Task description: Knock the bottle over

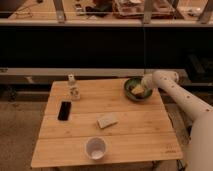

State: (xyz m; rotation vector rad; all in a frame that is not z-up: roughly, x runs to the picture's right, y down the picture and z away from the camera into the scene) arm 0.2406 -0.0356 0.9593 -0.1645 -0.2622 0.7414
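The bottle [73,88] is small, slim and whitish with a narrower pale cap. It stands upright near the far left corner of the wooden table [135,132]. My white arm [176,92] reaches in from the right. Its gripper [138,88] is at the far right of the table, over a dark green bowl [129,93]. The gripper is well to the right of the bottle and not touching it.
A black phone [64,110] lies flat in front of the bottle. A flat pale block [107,120] lies mid-table. A white round cup [95,148] stands near the front edge. The bowl holds something yellowish [136,90]. A dark counter wall runs behind the table.
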